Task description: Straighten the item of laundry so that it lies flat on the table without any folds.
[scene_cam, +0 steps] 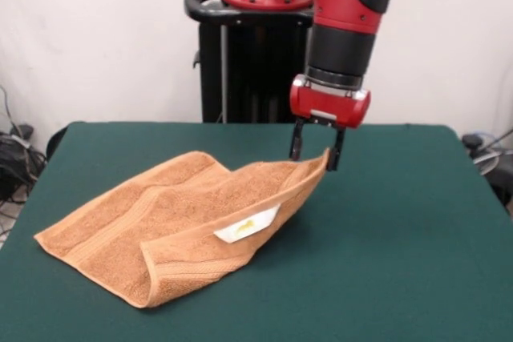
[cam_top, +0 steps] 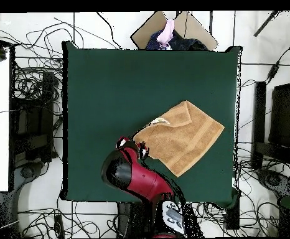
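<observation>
Towel corner standing up at gripper, fingers open around it.
Folded flap is lifted toward 2 o'clock, likely for unfolding onto table; white label exposed.

One towel is lying on one table, and that is the whole count of laundry here. One white label is showing on it, sitting below the gripper and off to the side in the front view. One red and black arm is coming down into the picture, carrying one gripper with two dark fingers reaching down, the towel's raised corner sitting right between them. From overhead the tally is holding the same: one towel, one table, one arm. One black pedestal is standing behind the gripper.
</observation>
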Motion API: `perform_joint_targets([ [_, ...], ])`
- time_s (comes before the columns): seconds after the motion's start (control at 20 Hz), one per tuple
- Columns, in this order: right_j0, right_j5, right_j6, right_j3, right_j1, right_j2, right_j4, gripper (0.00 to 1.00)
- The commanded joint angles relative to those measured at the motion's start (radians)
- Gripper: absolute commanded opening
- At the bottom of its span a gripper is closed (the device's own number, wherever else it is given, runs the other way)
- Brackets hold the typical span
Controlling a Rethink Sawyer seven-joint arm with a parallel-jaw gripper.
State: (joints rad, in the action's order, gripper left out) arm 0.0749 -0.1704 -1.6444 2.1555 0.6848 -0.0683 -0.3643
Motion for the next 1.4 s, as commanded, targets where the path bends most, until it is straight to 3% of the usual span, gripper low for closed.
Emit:
perform_joint_targets([
  [0.05, -0.026, 0.06, -0.314, 0.031, 0.002, -0.017, -0.12, 1.0],
  [0.3, 0.011, 0.108, -0.272, 0.037, 0.059, -0.03, -0.105, 1.0],
  [0.5, 0.305, 0.214, -0.062, -0.058, 0.158, 0.055, 0.069, 1.0],
  [0.6, 0.427, 0.314, 0.016, -0.101, 0.198, 0.128, 0.111, 1.0],
  [0.85, 0.602, 0.491, 0.084, -0.21, 0.244, 0.238, 0.146, 1.0],
  [1.1, 0.704, 0.533, 0.087, -0.29, 0.212, 0.31, 0.173, 1.0],
  [1.4, 0.753, 0.446, 0.021, -0.238, 0.174, 0.376, 0.202, 1.0],
])
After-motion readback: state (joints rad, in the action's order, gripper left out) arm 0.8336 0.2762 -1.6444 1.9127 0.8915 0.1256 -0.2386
